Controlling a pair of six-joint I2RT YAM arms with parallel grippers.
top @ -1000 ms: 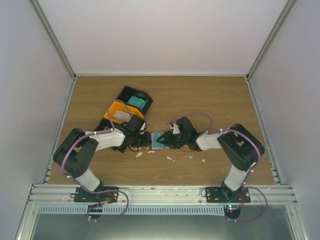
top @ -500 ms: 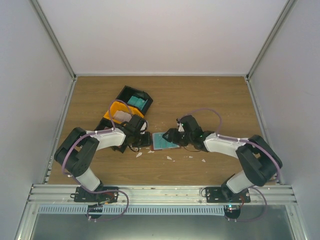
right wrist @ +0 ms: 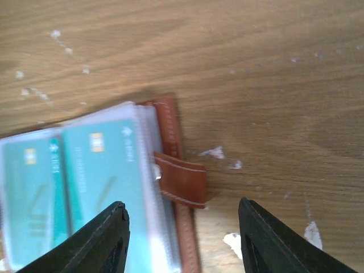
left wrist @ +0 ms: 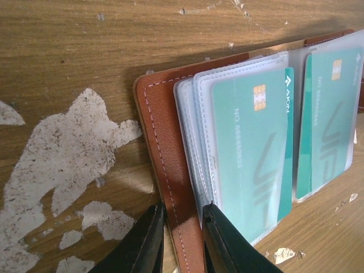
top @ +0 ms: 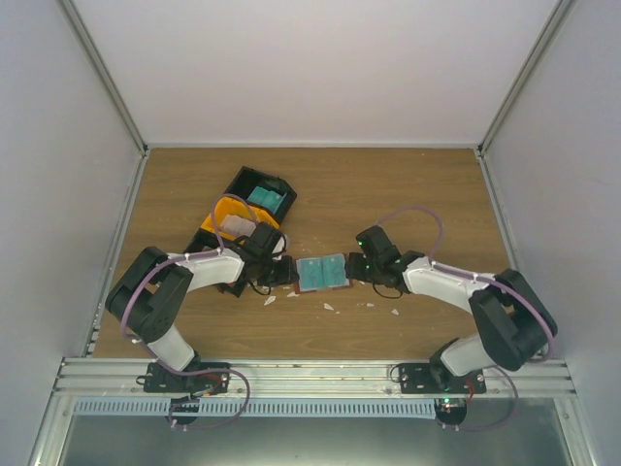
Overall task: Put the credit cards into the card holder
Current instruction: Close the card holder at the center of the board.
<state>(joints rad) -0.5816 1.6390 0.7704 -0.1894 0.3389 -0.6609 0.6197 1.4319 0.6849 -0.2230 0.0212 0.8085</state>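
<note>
Bench (top: 388, 194) has the card holder (top: 321, 273) lying open mid-bench, teal credit cards (left wrist: 250, 153) tucked in its clear sleeves. Left pincer (left wrist: 182, 211) is part open astride the leather edge at 9 o'clock, right pincer (right wrist: 181, 207) is spread wide at 3 o'clock by the snap tab (right wrist: 182, 179).

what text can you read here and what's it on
"AION": on the near card in the holder, by its logo.
"NO 8888009", last digit unclear: same card, beside the chip.
Print on the far card: too blurred to read.
Right wrist view: card print blurred.
</note>
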